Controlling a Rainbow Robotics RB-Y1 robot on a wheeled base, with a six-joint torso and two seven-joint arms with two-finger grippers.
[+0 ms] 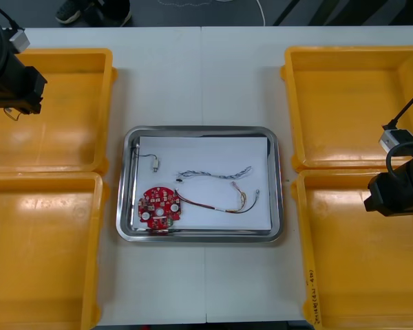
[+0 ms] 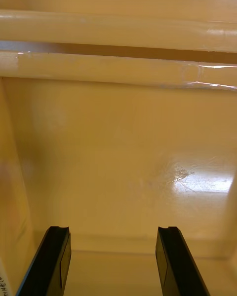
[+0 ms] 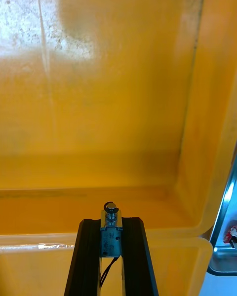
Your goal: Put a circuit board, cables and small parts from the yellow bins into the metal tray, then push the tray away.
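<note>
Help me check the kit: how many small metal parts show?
2. One small metal part lies in the metal tray beyond the circuit board; the left gripper holds the other over a left yellow bin. More may be hidden.

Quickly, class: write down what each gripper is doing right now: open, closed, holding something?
Left gripper: closed on a small metal part, over the far left yellow bin.
Right gripper: open, empty, over the near right yellow bin.

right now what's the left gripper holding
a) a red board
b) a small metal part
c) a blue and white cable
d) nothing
b: the left gripper is shut on a small metal part, held between its fingers over a bin.
</note>
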